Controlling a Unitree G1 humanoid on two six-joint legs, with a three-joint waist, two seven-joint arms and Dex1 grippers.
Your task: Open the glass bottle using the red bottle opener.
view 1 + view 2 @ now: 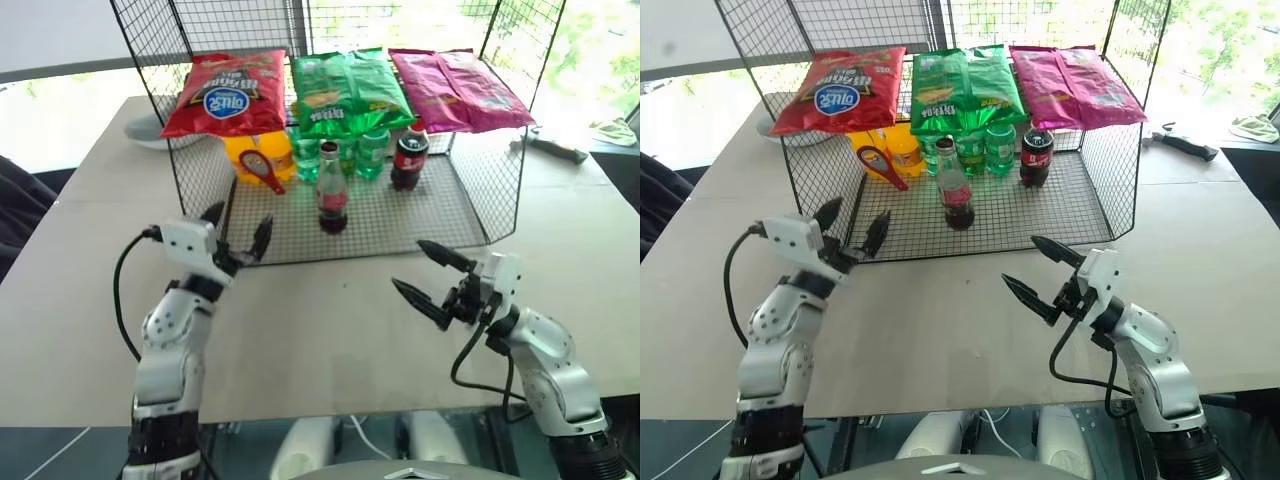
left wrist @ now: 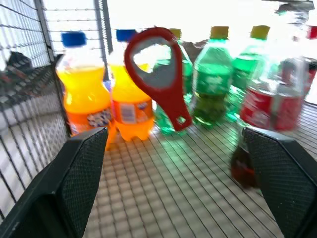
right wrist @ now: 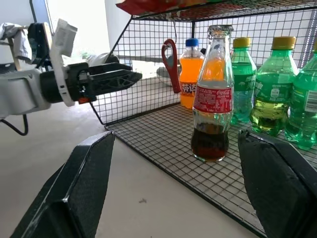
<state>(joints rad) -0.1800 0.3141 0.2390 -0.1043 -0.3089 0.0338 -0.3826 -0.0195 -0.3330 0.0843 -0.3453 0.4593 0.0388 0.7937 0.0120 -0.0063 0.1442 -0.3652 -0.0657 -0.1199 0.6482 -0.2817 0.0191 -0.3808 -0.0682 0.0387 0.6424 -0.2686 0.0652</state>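
Note:
The glass bottle (image 1: 332,190) stands upright on the wire rack's floor, near its front edge, cap on and dark cola low inside; the right wrist view shows it close (image 3: 212,94). The red bottle opener (image 1: 262,168) hangs ring-up in front of the orange bottles, plain in the left wrist view (image 2: 158,74). My left gripper (image 1: 240,222) is open at the rack's front left corner, pointing in toward the opener, apart from it. My right gripper (image 1: 408,264) is open over the table in front of the rack, empty, aimed toward the bottle.
The wire rack (image 1: 460,200) has mesh side walls and a top shelf carrying three chip bags (image 1: 345,90). Orange soda bottles (image 2: 86,94), green bottles (image 3: 270,89) and a plastic cola bottle (image 1: 409,158) line its back. A black tool (image 1: 548,148) lies at the table's right.

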